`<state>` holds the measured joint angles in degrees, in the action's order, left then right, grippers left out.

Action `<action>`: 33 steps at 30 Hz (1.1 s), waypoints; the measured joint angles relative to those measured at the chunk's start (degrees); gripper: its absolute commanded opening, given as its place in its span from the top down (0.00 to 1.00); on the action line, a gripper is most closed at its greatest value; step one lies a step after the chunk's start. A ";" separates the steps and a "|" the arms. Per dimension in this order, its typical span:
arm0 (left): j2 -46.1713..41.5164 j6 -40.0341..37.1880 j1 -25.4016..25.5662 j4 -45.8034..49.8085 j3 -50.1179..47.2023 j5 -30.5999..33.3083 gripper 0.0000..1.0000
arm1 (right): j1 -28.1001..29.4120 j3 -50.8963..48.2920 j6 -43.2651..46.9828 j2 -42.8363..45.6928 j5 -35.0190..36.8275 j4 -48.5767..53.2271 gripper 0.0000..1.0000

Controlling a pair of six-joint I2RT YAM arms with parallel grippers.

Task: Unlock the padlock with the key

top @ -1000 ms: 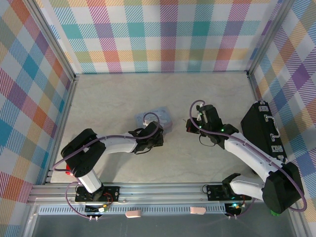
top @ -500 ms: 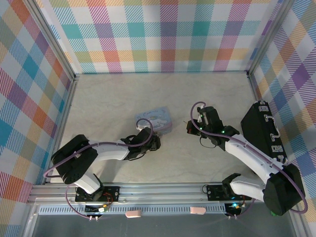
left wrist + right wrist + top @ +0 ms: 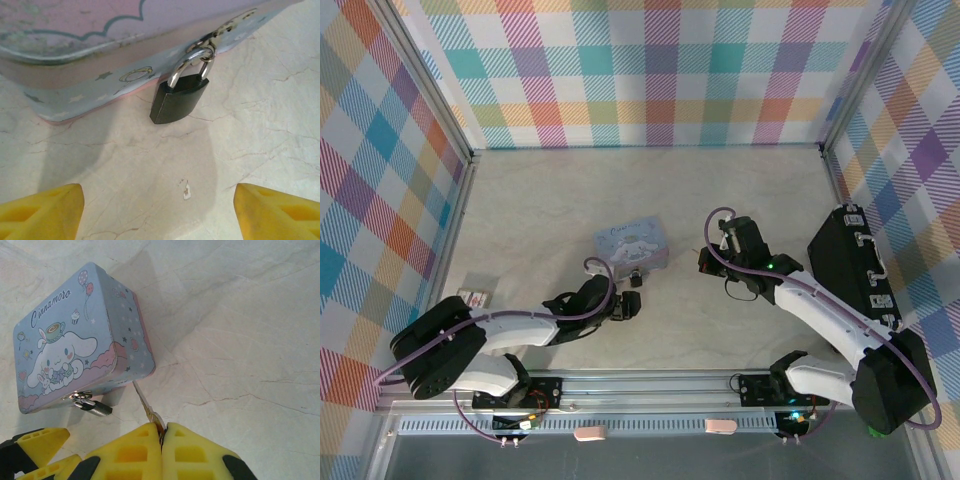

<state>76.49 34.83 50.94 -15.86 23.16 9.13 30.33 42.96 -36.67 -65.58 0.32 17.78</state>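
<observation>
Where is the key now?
In the right wrist view, the key is pinched in the right hand, its tip by the tin, right of the padlock.

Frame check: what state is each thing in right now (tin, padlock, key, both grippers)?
tin: lid shut, lying flat on the table, lid side up.
padlock: shackle closed, hooked through the tin's hasp, no key in it.
key: pinched in the right gripper, blade pointing toward the tin, apart from the padlock.
left gripper: open, holding nothing, facing the padlock.
right gripper: shut on the key.
</observation>
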 measured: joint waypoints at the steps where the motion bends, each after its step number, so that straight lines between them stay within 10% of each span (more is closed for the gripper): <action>1: -0.48 -0.22 0.00 -0.57 -0.33 -0.02 0.20 | 0.00 0.00 -0.04 0.02 0.00 0.00 1.00; 33: 14.12 -2.93 -2.75 -7.26 7.19 1.49 0.37 | 0.15 -4.20 -3.43 4.24 -2.36 -2.38 1.00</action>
<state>90.61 31.90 48.18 -23.11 30.35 10.61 30.48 38.76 -40.10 -61.34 -2.04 15.40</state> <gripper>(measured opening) 0.645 0.050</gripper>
